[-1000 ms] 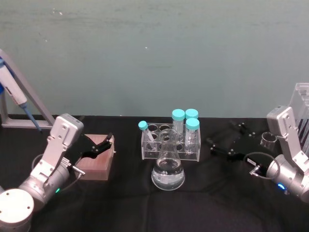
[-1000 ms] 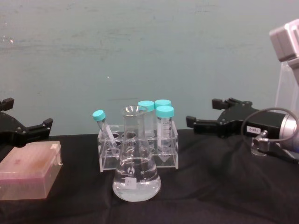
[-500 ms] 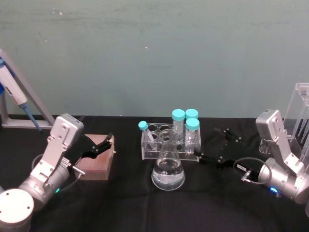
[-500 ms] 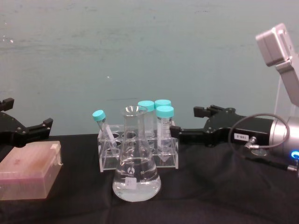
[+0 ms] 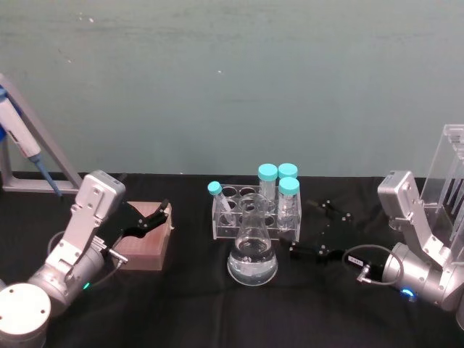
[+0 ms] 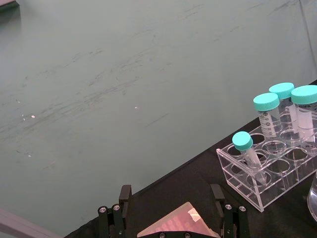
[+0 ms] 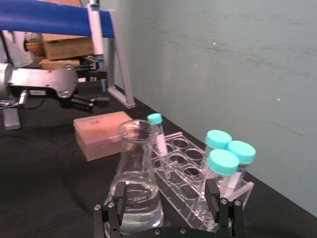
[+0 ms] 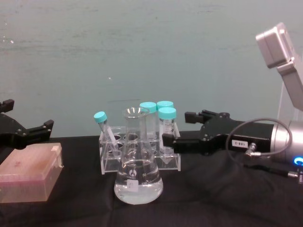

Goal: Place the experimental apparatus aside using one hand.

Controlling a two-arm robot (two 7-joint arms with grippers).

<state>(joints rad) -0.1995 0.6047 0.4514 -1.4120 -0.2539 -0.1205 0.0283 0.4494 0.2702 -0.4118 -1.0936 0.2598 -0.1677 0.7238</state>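
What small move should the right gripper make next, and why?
Probably shift the black right gripper slightly toward the robot: its open fingers face the tube rack beside the conical glass flask of clear liquid, and only the nearer finger lines up with the flask's body.

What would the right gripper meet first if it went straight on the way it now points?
Probably the tube rack: the right wrist view shows it straight ahead of the open right gripper, with the conical flask off to one side. Depth is uncertain.

Front edge of the tabletop (image 5: 181, 312) is found bare. Behind the flask (image 5: 252, 259), passage is blocked by the tube rack (image 5: 220, 226) just beside it.
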